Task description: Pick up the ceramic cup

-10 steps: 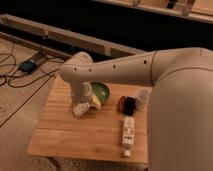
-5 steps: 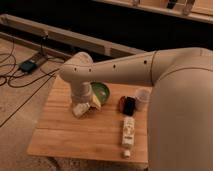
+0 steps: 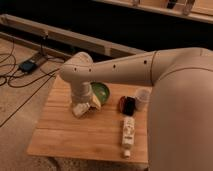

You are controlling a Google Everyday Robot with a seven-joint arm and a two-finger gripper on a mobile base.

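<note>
**Pincer (image 3: pixel 81 109) well above the desk (image 3: pixel 75 136); ceramic cup (image 3: pixel 142 98) well apart from it.**
We find the pincer just beside the green bowl (image 3: pixel 101 92); we cannot tell whether it is released or clenched. The cup stands upright beside a dark object (image 3: pixel 127 105), beyond the white bottle (image 3: pixel 128 135). We judge it light, rigid, slippery and breakable, best held across opposite walls near the rim.

Small white ceramic cup (image 3: pixel 142 99), upright on table (image 3: pixel 85 137); gripper (image 3: pixel 80 109) well apart
</note>
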